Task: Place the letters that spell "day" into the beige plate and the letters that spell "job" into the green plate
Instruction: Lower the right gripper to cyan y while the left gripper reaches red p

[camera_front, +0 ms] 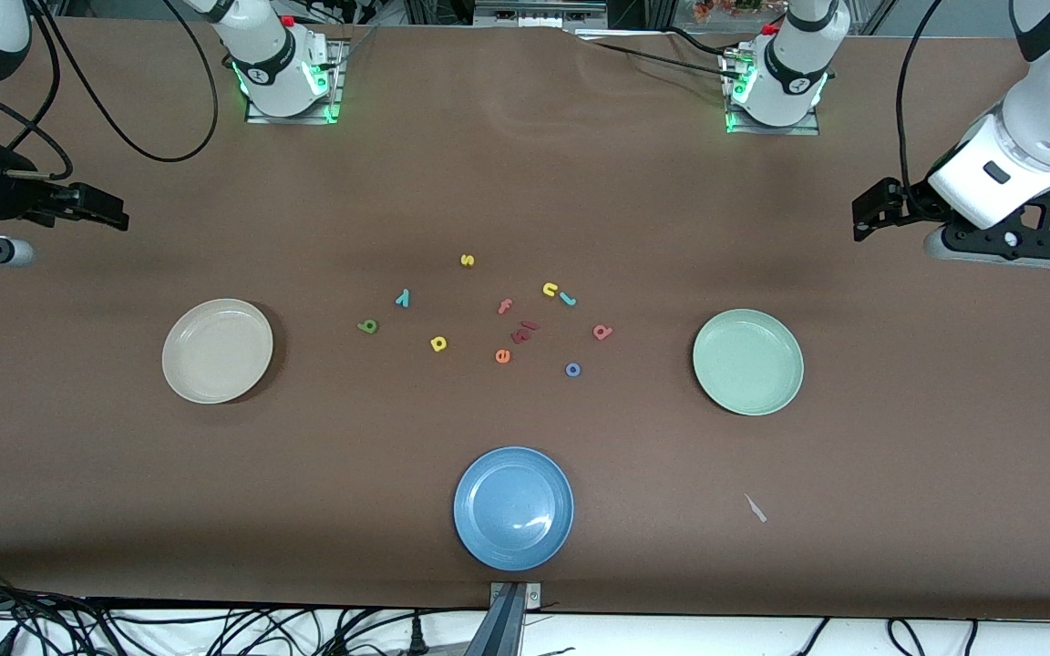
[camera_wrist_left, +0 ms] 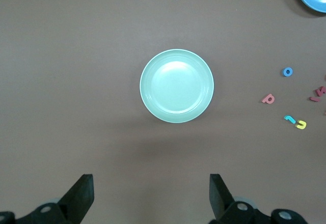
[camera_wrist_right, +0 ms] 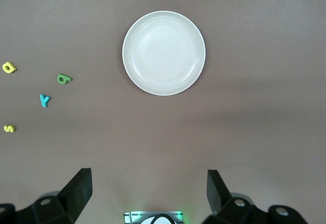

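Note:
The beige plate [camera_front: 217, 350] [camera_wrist_right: 163, 53] lies toward the right arm's end and the green plate [camera_front: 748, 361] [camera_wrist_left: 177, 85] toward the left arm's end, both with nothing in them. Between them lie the yellow "d" [camera_front: 438, 343] [camera_wrist_right: 8, 67], green "a" [camera_front: 367, 326] [camera_wrist_right: 63, 78], teal "y" [camera_front: 403, 297] [camera_wrist_right: 45, 100], teal "j" [camera_front: 567, 298] [camera_wrist_left: 290, 118], blue "o" [camera_front: 572, 369] [camera_wrist_left: 288, 72] and pink "b" [camera_front: 602, 333] [camera_wrist_left: 268, 99]. My left gripper [camera_front: 862, 219] [camera_wrist_left: 151, 180] and right gripper [camera_front: 115, 214] [camera_wrist_right: 149, 175] hang open and empty over the table's ends.
A blue plate [camera_front: 513, 507] sits nearest the front camera. Among the letters lie a yellow "s" [camera_front: 467, 261], yellow "n" [camera_front: 550, 290], orange "f" [camera_front: 505, 306], orange "e" [camera_front: 502, 356] and dark red pieces [camera_front: 525, 330]. A small white scrap [camera_front: 756, 508] lies near the green plate.

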Available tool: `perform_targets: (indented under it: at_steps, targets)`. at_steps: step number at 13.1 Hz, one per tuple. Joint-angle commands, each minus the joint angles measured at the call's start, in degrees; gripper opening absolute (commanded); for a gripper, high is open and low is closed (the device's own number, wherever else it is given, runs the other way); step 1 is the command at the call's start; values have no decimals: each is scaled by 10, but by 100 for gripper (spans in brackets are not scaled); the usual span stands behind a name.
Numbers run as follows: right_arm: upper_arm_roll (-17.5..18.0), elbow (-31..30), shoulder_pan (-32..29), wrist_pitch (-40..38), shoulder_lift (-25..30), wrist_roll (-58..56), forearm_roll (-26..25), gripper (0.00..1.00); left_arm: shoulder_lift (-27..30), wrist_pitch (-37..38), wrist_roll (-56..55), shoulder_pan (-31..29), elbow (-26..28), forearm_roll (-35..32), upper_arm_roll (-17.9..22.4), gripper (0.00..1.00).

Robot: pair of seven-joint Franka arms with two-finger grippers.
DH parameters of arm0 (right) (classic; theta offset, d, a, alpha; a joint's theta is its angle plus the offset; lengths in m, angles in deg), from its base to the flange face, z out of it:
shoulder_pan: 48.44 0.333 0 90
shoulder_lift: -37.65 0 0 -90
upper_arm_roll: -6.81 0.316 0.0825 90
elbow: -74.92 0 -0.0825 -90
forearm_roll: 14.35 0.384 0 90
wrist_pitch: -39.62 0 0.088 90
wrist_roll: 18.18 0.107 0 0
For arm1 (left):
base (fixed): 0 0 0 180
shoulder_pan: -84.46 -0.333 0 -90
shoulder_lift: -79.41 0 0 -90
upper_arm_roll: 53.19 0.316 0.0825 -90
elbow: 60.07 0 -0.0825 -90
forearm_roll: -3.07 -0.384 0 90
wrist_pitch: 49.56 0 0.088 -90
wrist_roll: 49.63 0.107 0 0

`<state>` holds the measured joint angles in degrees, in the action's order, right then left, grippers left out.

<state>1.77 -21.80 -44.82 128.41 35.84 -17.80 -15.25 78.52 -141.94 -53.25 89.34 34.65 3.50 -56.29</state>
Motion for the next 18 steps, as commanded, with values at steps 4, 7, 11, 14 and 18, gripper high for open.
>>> perform_targets:
  at_steps: [4, 7, 11, 14, 18]
  targets:
    - [3, -2, 0, -7, -2, -10, -2, 100, -24, 2, 8, 14, 2, 5, -15, 100]
    - [10, -1, 15, -25, -24, -8, 0, 100, -40, 2, 15, 29, 2, 10, -16, 100]
    - [21, -18, 65, 2, -25, 65, 8, 100, -126, -2, 60, 77, -45, 11, -16, 100]
    - [63, -59, 80, 51, -21, 173, 8, 100, -211, -45, 63, 149, -81, 5, -16, 100]
    - [102, -122, 81, 143, -21, 225, 8, 100, -293, -148, 142, 192, -82, 11, -16, 100]
